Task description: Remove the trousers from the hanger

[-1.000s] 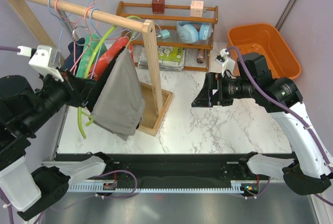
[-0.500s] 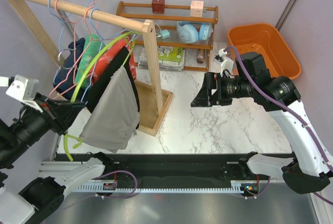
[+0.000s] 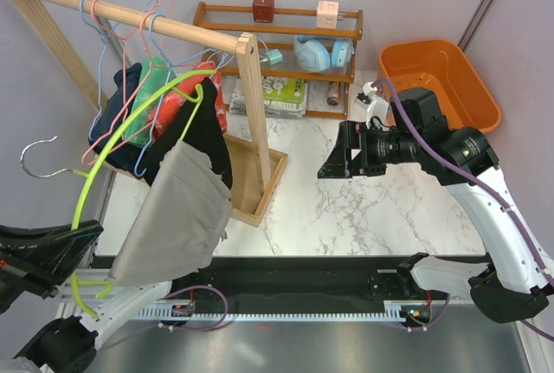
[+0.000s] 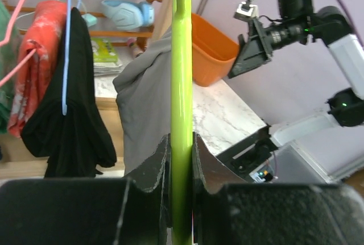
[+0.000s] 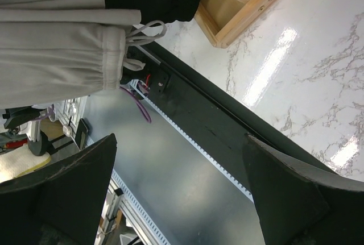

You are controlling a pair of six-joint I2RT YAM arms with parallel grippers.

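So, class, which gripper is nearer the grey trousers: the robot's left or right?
Left. The left gripper is shut on the hanger carrying the trousers, just beside them; the right gripper hangs open, well apart to their right.

An orange tub (image 3: 430, 67) sits at the far right of the marble worktop (image 3: 346, 210). Blue headphones (image 3: 322, 51) lie on a wooden shelf (image 3: 299, 15); 1 black garment (image 3: 212, 131) hangs from the wooden rail (image 3: 121, 11).

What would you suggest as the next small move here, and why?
Probably swing the open right claw across toward the trousers to grasp their hanging edge: the left claw clamps the hanger, and the trousers drape over it, untouched.
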